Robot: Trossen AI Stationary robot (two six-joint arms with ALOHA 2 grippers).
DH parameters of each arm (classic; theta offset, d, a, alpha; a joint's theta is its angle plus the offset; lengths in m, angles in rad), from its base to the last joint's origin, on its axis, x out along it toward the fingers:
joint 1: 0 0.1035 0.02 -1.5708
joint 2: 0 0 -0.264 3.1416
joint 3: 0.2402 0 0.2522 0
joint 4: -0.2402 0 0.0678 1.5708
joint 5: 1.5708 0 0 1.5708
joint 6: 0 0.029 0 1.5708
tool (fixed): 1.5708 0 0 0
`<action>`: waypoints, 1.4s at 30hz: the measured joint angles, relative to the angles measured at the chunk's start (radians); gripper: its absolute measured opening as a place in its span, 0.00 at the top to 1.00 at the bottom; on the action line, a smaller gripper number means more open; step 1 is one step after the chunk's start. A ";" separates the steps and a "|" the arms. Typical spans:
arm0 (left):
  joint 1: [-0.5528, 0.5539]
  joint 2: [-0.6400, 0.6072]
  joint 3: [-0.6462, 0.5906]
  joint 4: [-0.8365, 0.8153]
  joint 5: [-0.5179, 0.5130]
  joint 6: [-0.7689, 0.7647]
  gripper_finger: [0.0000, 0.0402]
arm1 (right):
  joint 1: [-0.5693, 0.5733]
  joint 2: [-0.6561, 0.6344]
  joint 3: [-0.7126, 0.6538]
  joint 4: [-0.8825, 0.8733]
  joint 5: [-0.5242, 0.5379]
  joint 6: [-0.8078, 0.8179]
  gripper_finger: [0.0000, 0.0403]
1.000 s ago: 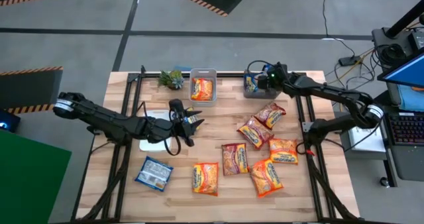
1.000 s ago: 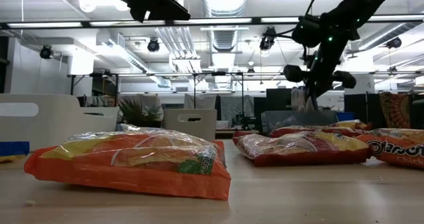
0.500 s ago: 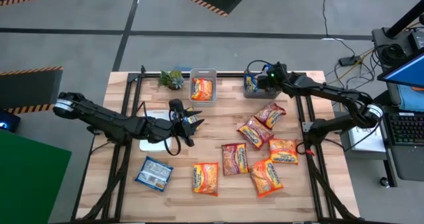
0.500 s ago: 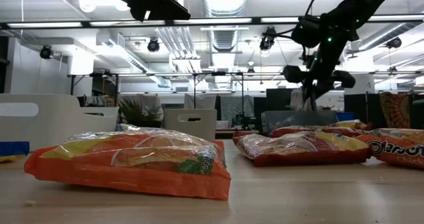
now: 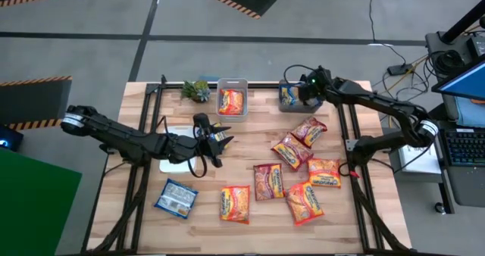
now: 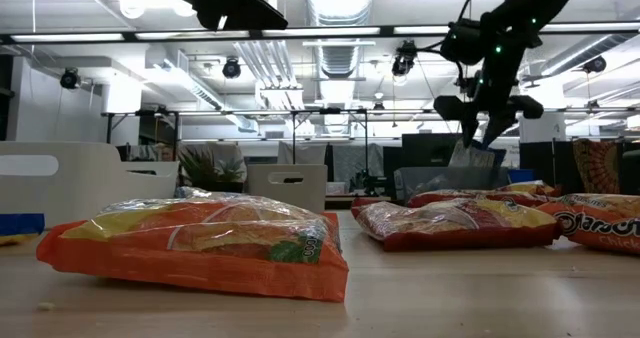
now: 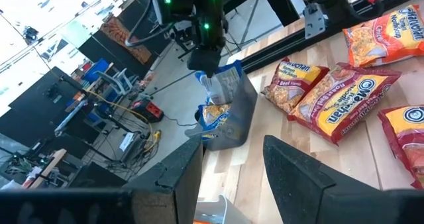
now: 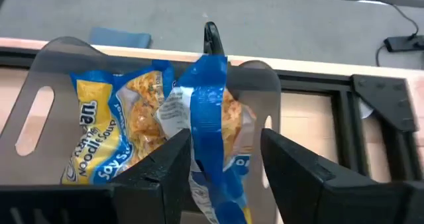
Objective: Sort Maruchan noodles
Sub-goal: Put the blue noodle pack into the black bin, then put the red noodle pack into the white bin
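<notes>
Right fingers point(image 8: 222, 161) parted around a crinkly blue packet point(image 8: 209, 118) over the grey bin point(image 8: 40, 85); left fingers point(image 7: 228, 168) parted, empty.

My worktop point(image 5: 250, 135) is pale blond wood with a visible plank grain, crossed by black rails. At one o'clock a grey bin point(image 8: 40, 85) holds blue packets point(image 8: 205, 118) printed with yellow. Another grey bin point(image 5: 232, 84) holds an orange-yellow packet point(image 5: 232, 101). At three o'clock lie red-pink and orange packets point(image 5: 292, 151). At seven o'clock sits a blue-and-white packet point(image 5: 176, 198). The plant point(image 5: 196, 90) is green.
</notes>
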 joint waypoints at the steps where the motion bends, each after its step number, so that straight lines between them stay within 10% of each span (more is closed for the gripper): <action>1: 0.000 0.000 0.000 0.000 0.000 -0.003 0.64 | 0.000 0.000 0.019 -0.028 -0.001 -0.008 0.57; 15: 0.000 0.000 0.000 0.050 0.002 -0.100 0.64 | 0.290 -0.163 0.031 -0.229 -0.351 -0.101 0.59; 25: 0.000 0.031 0.000 0.077 0.135 -0.331 0.64 | 0.670 -0.213 -0.317 0.203 -0.336 0.123 0.78; 42: 0.049 0.402 0.062 0.426 0.224 -0.396 0.64 | 0.701 -0.207 -0.391 0.146 -0.394 0.200 0.98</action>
